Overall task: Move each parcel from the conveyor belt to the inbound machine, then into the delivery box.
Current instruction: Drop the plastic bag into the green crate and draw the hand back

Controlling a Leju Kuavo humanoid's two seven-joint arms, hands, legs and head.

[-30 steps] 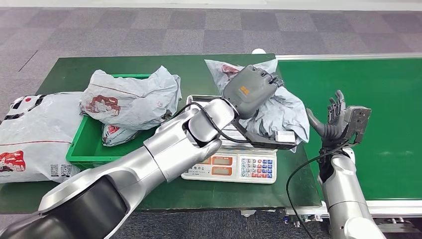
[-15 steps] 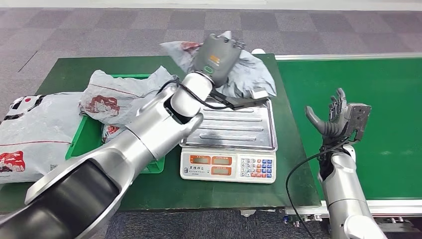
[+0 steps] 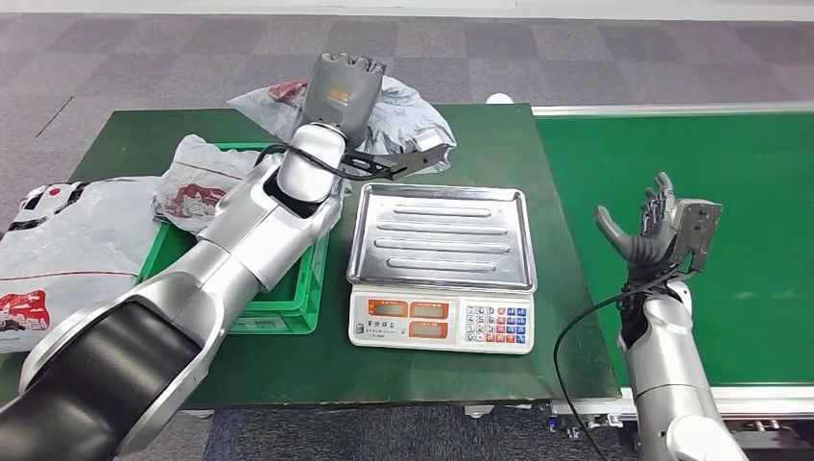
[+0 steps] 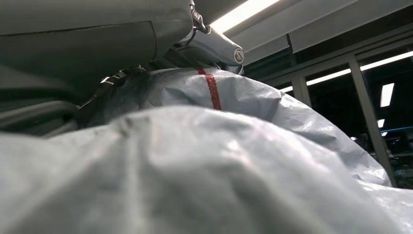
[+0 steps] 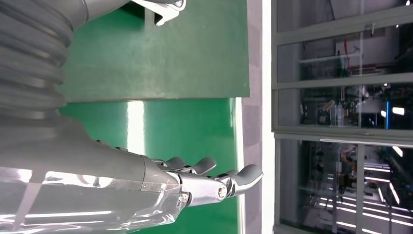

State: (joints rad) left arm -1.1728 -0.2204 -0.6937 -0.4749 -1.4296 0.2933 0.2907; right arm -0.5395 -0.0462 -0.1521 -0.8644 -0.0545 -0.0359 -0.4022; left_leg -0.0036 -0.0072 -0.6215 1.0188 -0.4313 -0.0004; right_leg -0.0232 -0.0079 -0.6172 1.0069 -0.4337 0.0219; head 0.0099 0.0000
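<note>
My left hand (image 3: pixel 343 88) holds a crumpled grey parcel (image 3: pixel 403 110) in the air over the far side of the green table, between the scale and the green box. The same grey parcel (image 4: pixel 204 165) with a red stripe lies pressed against the left hand's fingers (image 4: pixel 214 46) in the left wrist view. The scale's steel tray (image 3: pixel 440 235) is bare. The green delivery box (image 3: pixel 278 307) holds another grey parcel (image 3: pixel 206 187). My right hand (image 3: pixel 645 230) stands open, fingers up, at the near edge of the conveyor belt (image 3: pixel 730 211); these fingers (image 5: pixel 214 183) hold nothing.
A large white parcel (image 3: pixel 58 259) lies on the table left of the box. The scale's keypad and display (image 3: pixel 442 322) face me. The belt surface is bare green. Grey carpet lies beyond the table.
My left hand has lifted the grey parcel off the scale tray and carried it left and away, toward the box. The tray is now bare. The right hand has barely moved.
</note>
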